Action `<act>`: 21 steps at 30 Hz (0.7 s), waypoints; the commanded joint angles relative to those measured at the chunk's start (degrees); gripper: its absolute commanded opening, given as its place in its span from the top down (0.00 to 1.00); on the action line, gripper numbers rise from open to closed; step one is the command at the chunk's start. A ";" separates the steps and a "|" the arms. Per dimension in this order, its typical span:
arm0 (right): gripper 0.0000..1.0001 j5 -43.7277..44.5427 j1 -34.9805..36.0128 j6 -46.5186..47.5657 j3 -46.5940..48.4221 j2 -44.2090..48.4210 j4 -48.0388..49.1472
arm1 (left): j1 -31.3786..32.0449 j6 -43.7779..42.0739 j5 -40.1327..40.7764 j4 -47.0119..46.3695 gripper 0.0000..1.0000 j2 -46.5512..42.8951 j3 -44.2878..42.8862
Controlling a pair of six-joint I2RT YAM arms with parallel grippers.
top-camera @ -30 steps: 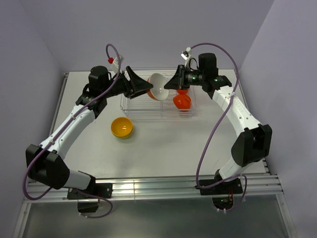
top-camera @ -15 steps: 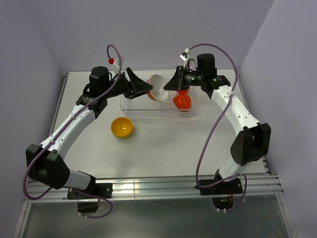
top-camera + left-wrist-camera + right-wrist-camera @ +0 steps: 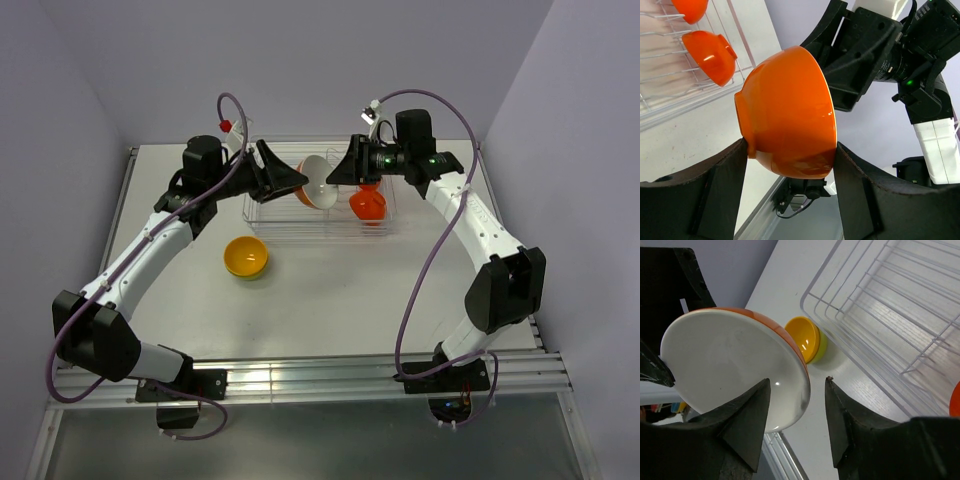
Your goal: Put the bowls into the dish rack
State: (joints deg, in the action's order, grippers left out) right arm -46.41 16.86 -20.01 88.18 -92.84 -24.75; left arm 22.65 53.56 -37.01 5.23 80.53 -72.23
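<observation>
Lavender walls are closing round a pale table (image 3: 330,300), and the dish rack (image 3: 275,222) is sitting at its far middle. You are holding an orange bowl (image 3: 318,183), white inside, tilted in the air over the middle of the rack, between your two arms.

Your left gripper (image 3: 297,178) is doing the carrying. Its fingers (image 3: 722,185) are pinching the bowl from both sides, pressed against the glossy outer wall.

Your right gripper (image 3: 340,172) is what is changing. Over the last second it is staying at the bowl's open face, its fingers opening. The bowl is sitting a shade lower and further left than a second ago, and the left arm is barely shifting. The right fingers (image 3: 745,425) are now standing spread, straddling the rim. A strip of table is showing between the rim and one finger, so they are no longer clamping.

This is looking like a handover being finished rather than a placement, and this bowl is not yet loaded. Two red-orange bowls (image 3: 712,55) are already resting in the rack's right part. One yellow bowl (image 3: 245,256) is waiting on the table, near and left of the rack.
</observation>
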 commanded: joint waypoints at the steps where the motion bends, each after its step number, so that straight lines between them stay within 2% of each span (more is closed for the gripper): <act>1: 0.44 0.36 0.36 0.85 2.87 0.20 0.23 | 0.20 -1.44 1.07 -1.98 1.00 -0.29 -1.60; 3: 0.35 0.80 0.36 1.20 3.05 0.46 -0.12 | -0.07 -1.79 1.77 -1.63 1.00 -0.20 -1.60; 5: 0.33 1.23 0.36 1.38 3.05 0.81 -0.12 | -0.50 -2.32 2.29 -1.19 1.00 -0.02 -1.78; 6: 0.28 1.32 0.36 1.55 3.14 0.99 -0.29 | -0.59 -3.19 2.65 -0.41 1.00 0.06 -1.95; 9: 0.23 1.76 0.36 1.90 3.31 1.43 -0.56 | -1.03 -4.34 3.62 0.65 1.00 0.50 -2.57; 13: 0.21 2.47 0.28 2.52 4.19 1.69 -1.96 | -2.00 -6.53 5.01 2.40 1.00 1.73 -4.15; 14: 0.20 2.73 0.28 2.52 4.37 1.96 -2.31 | -2.44 -8.54 5.89 3.19 1.00 2.17 -5.89; 15: 0.15 2.91 0.19 2.35 4.54 2.22 -2.58 | -2.70 -9.87 6.77 4.07 1.00 3.30 -6.95; 19: 0.13 3.52 -0.60 3.48 4.98 4.85 -5.38 | -3.32 -17.07 12.30 8.73 1.00 6.47 -12.23; 21: 0.07 4.22 -1.48 4.71 4.63 5.82 -6.36 | -3.32 -21.38 16.61 9.61 1.00 8.14 -14.51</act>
State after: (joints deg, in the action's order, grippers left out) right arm -43.40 16.45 -17.69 90.02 -91.70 -29.34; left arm 19.62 40.27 -26.68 14.66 87.64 -81.52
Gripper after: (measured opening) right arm 0.903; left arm 0.683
